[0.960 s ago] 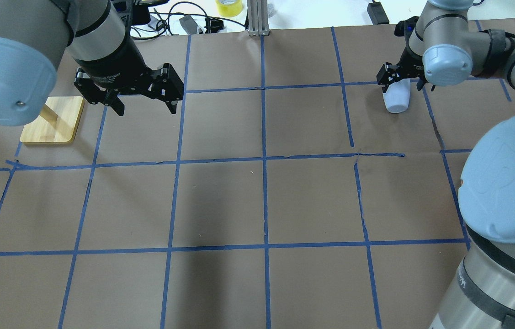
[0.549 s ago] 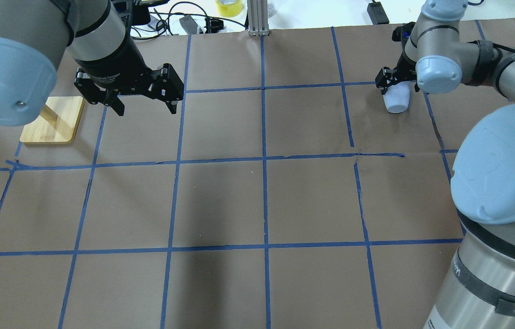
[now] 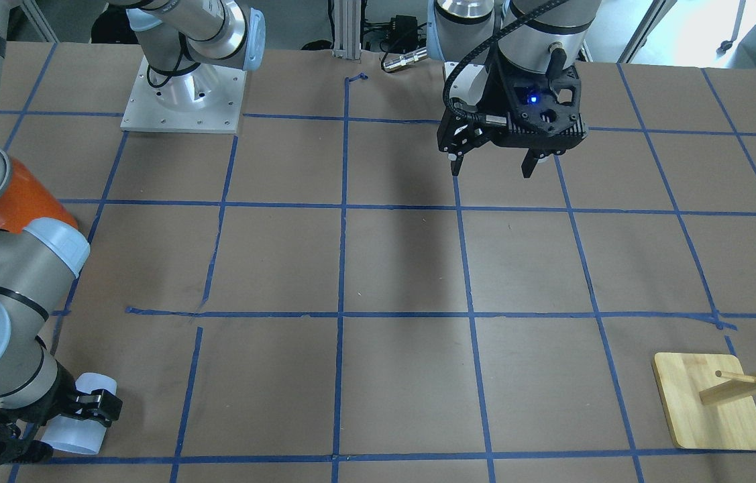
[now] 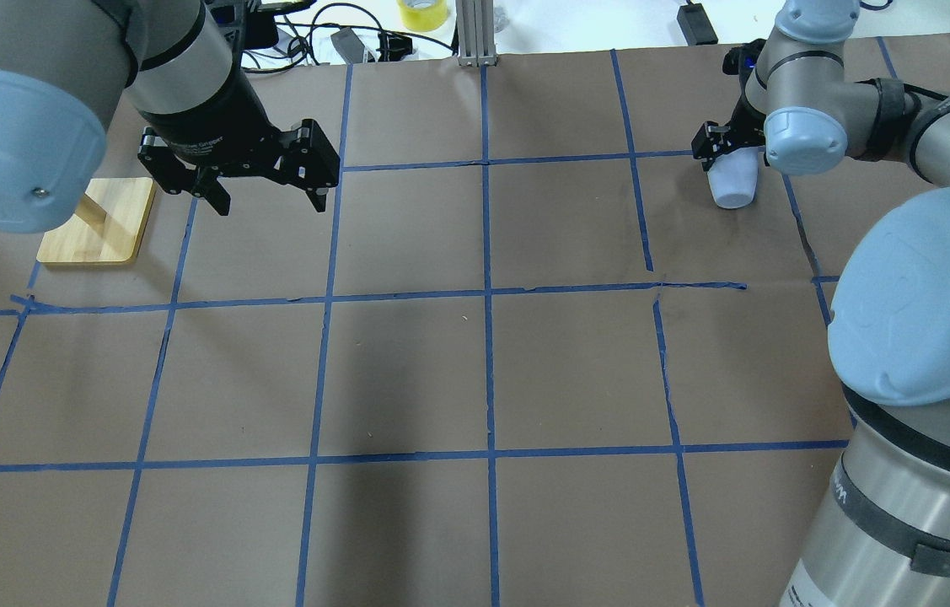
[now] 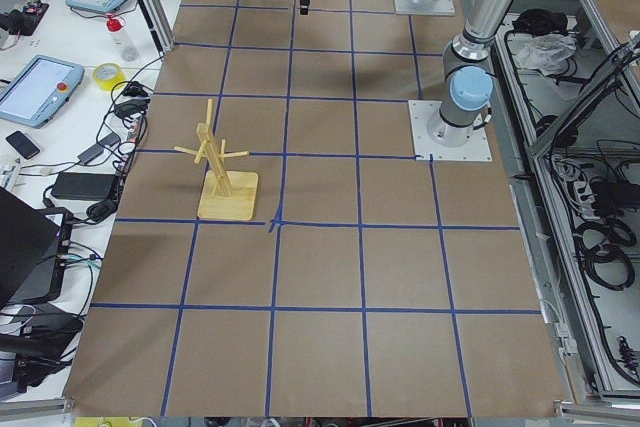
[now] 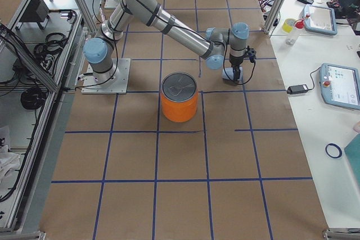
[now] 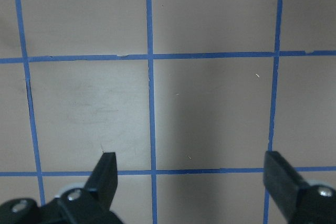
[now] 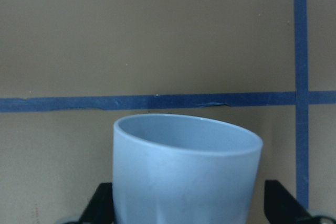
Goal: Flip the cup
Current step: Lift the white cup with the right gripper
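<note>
The pale blue-white cup (image 4: 733,187) stands at the far right of the table. It also shows in the front view (image 3: 79,419) and the right wrist view (image 8: 186,171). My right gripper (image 3: 56,429) is open, with one finger on each side of the cup. In the right wrist view the cup nearly fills the gap between the fingers (image 8: 102,205), and I cannot tell whether they touch it. My left gripper (image 4: 271,204) is open and empty and hangs above bare paper at the far left (image 7: 190,157).
A large orange can (image 6: 180,102) with a silver lid stands nearer the robot than the cup. A wooden peg stand (image 4: 99,223) sits at the far left, beside the left gripper. Blue tape lines grid the brown paper. Cables and gear lie beyond the far edge.
The right arm's elbow and wrist have swung a little, and its gripper has shifted slightly around the cup. The cup has stayed in place. The left arm has not moved.
</note>
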Robot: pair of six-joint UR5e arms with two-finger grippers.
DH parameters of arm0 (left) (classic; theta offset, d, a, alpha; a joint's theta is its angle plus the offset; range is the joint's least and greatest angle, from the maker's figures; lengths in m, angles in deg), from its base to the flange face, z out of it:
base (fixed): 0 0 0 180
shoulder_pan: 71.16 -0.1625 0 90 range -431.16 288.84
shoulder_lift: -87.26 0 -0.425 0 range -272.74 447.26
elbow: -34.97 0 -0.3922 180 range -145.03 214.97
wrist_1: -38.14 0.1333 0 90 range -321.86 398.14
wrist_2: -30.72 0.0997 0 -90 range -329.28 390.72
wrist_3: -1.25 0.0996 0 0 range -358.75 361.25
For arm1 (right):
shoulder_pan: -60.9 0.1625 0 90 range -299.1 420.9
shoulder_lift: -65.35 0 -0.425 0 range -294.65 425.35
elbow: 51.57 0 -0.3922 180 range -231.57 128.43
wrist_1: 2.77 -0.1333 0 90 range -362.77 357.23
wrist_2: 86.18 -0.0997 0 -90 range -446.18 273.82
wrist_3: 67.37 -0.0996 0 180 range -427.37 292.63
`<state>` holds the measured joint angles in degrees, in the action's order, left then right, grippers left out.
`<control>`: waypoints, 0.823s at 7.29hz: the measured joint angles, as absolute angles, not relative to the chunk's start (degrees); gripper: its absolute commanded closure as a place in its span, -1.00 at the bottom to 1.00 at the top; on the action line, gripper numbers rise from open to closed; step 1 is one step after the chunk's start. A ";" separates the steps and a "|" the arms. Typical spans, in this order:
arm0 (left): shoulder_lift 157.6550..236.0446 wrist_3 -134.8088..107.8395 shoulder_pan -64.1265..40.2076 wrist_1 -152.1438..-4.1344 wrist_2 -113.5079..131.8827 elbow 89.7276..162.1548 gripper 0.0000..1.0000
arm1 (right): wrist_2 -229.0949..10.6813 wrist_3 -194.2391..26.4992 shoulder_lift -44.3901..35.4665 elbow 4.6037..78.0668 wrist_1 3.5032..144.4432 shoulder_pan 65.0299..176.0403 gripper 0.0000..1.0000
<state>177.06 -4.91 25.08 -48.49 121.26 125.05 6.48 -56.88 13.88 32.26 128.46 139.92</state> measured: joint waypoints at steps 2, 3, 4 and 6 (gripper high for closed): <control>177.01 -4.91 25.08 -48.44 121.27 125.27 -1.00 | 6.32 -57.01 14.01 32.28 130.50 139.92 -1.00; 177.00 -4.91 25.08 -48.44 121.27 125.33 -1.00 | 6.17 -57.03 14.12 32.35 130.97 139.92 -1.00; 176.99 -4.91 25.09 -48.43 121.31 125.37 -1.00 | 6.06 -56.92 14.32 32.40 130.99 139.92 -1.00; 176.99 -4.91 25.09 -48.43 121.30 125.41 -1.00 | 5.89 -56.89 14.74 32.45 130.53 139.92 -0.48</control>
<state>176.99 -4.91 25.09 -48.43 121.30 125.41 5.89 -56.89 14.74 32.45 130.53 139.92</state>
